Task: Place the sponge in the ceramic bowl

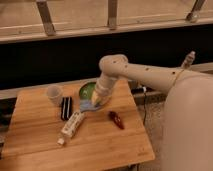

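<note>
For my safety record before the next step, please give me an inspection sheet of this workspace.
Surface: wooden table, bare wood at the front.
Job's things: sponge held at the near rim of the green ceramic bowl, not yet inside.
Clutter: white cup, black ridged block, white carton, red object.
Grippers: hand shut on the sponge, raised over the bowl's near rim.
Cables: a dark cable seems to hang past the table's right edge.
Surroundings: dark wall behind, metal rail posts above, robot body at right.
</note>
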Robot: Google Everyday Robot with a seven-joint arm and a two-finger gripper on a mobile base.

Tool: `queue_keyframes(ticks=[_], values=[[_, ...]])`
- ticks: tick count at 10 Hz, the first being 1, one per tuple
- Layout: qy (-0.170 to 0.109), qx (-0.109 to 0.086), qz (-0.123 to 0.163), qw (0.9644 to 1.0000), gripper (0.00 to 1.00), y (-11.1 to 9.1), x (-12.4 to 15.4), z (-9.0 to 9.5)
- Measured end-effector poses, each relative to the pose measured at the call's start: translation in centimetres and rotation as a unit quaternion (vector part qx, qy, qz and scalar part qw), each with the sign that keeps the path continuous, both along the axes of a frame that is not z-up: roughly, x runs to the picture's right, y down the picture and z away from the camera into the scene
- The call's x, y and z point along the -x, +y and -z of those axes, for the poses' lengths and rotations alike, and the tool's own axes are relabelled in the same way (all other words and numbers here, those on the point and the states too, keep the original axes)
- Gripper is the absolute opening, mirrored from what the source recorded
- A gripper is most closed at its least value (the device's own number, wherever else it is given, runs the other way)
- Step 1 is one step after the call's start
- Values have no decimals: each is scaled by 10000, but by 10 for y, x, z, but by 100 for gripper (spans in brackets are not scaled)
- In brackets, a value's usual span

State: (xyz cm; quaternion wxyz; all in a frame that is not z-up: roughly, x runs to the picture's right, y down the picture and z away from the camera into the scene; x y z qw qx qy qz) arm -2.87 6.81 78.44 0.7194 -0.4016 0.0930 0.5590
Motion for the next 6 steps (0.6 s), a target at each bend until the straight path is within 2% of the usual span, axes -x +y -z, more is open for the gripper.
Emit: queue_keyframes(ticks=[1, 4, 6], values=[[1, -1, -74, 10000, 0, -6, -5, -5], [-12, 2, -70, 10000, 0, -6, -3, -6], [-29, 7, -241, 9997, 0, -6, -7, -11]])
